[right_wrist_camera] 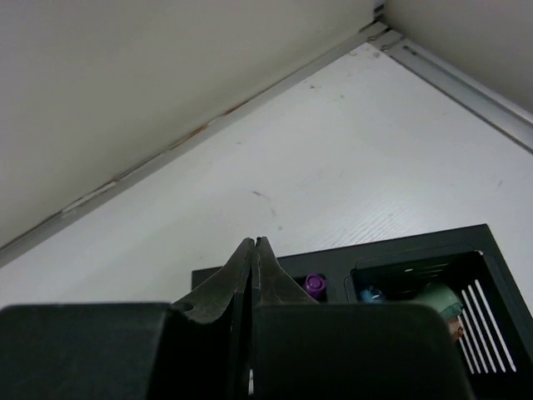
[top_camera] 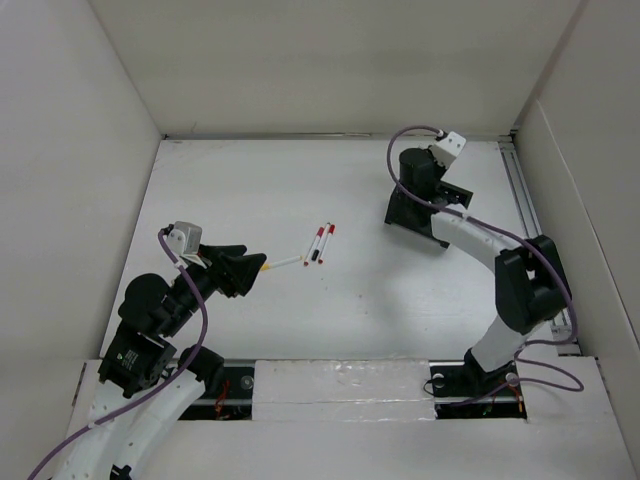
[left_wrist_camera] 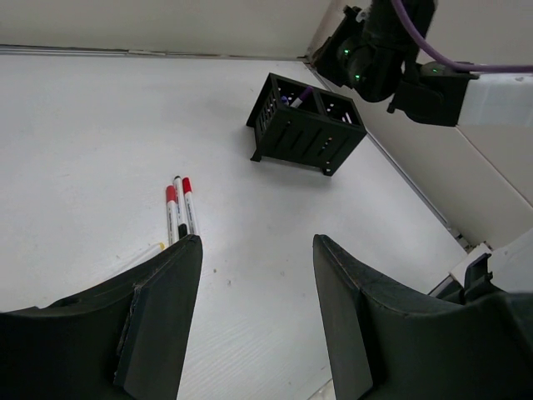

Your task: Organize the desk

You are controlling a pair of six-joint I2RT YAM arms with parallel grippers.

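Observation:
On the white desk (top_camera: pixel 290 185) lie three markers (top_camera: pixel 320 243) side by side, two red-capped and one black-capped, with a thin white pen with a yellow tip (top_camera: pixel 285 263) just left of them. My left gripper (top_camera: pixel 257 266) hovers open high above the desk; in the left wrist view the markers (left_wrist_camera: pixel 179 208) lie just beyond its left finger (left_wrist_camera: pixel 162 308). My right gripper (right_wrist_camera: pixel 254 243) is shut with nothing between its jaws, above the black organizer box (right_wrist_camera: pixel 420 248). A purple-capped pen (right_wrist_camera: pixel 314 285) stands in the box's left compartment.
The organizer box (top_camera: pixel 408 212) stands at the back right, largely covered by the right arm (top_camera: pixel 470 235). Its other compartment holds blue and green items (right_wrist_camera: pixel 441 298). A metal rail (top_camera: pixel 525 200) runs along the desk's right edge. White walls close in the desk.

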